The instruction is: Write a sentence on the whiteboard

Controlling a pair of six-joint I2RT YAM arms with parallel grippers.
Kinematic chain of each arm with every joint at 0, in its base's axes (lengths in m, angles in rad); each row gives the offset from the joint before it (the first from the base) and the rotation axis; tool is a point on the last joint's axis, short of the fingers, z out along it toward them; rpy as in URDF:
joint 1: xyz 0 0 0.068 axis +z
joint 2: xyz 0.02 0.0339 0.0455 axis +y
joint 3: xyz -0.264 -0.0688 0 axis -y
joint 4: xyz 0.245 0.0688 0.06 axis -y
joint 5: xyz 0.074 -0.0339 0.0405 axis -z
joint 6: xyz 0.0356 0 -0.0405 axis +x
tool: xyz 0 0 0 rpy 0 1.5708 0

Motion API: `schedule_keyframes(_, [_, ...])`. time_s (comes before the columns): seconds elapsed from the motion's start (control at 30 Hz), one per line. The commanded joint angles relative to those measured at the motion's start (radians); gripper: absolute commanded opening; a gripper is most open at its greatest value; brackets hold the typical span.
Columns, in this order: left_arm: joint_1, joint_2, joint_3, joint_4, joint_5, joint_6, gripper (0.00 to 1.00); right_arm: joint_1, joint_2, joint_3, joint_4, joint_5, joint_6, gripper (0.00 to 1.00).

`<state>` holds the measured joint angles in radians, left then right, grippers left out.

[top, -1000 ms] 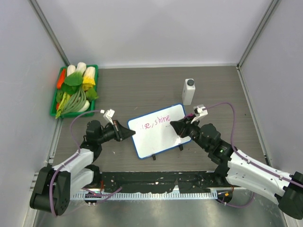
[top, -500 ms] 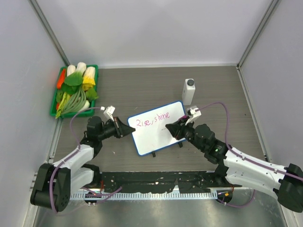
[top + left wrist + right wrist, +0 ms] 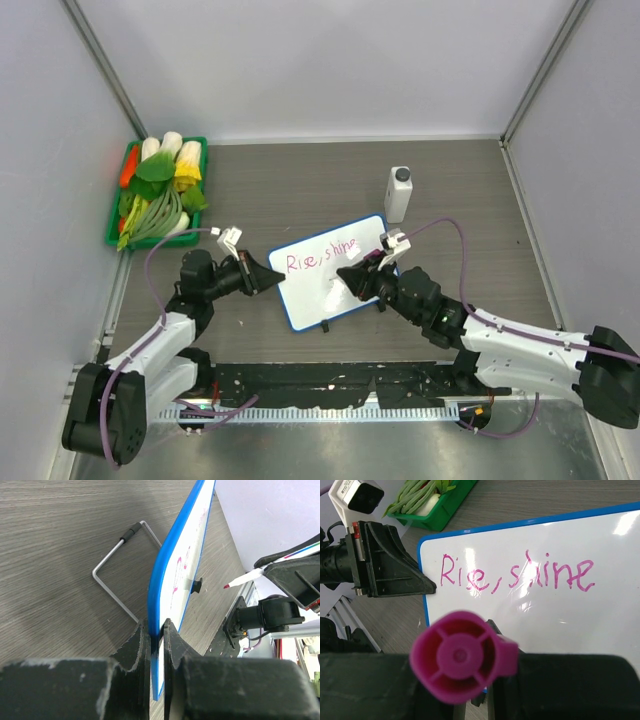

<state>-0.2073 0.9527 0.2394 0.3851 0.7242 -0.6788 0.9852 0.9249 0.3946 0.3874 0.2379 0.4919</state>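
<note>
The whiteboard (image 3: 310, 298), white with a blue rim, stands tilted at mid-table. One line of the sentence in pink, "Rise, shine" (image 3: 320, 258), runs along its top and shows up close in the right wrist view (image 3: 517, 575). My left gripper (image 3: 272, 281) is shut on the board's left rim (image 3: 156, 625). My right gripper (image 3: 345, 277) is shut on a pink-capped marker (image 3: 462, 662) over the board's middle, below the writing. In the left wrist view the marker's tip (image 3: 227, 586) hangs a little off the board's face.
A green basket (image 3: 113, 240) of vegetables sits at the far left. A white bottle with a grey cap (image 3: 399, 193) stands just behind the board's right corner. A bent wire stand (image 3: 117, 545) props the board from behind. Grey walls close in three sides.
My right gripper has carried the marker leftward from the board's right edge to its middle. The left gripper keeps its hold on the rim.
</note>
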Motion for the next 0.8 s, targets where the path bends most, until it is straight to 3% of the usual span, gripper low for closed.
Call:
schedule_keyframes(0.0, [0.013,-0.011,-0.015,0.017,-0.069,0.082,0.0,0.046,0.035,0.026,0.149,0.067,-0.016,0.01])
schedule_keyframes(0.4, [0.013,-0.02,-0.026,0.046,-0.035,0.078,0.0,0.107,0.239,0.112,0.307,0.084,-0.056,0.01])
schedule_keyframes(0.77, [0.014,-0.017,-0.029,0.058,-0.029,0.079,0.0,0.128,0.388,0.171,0.347,0.049,-0.036,0.01])
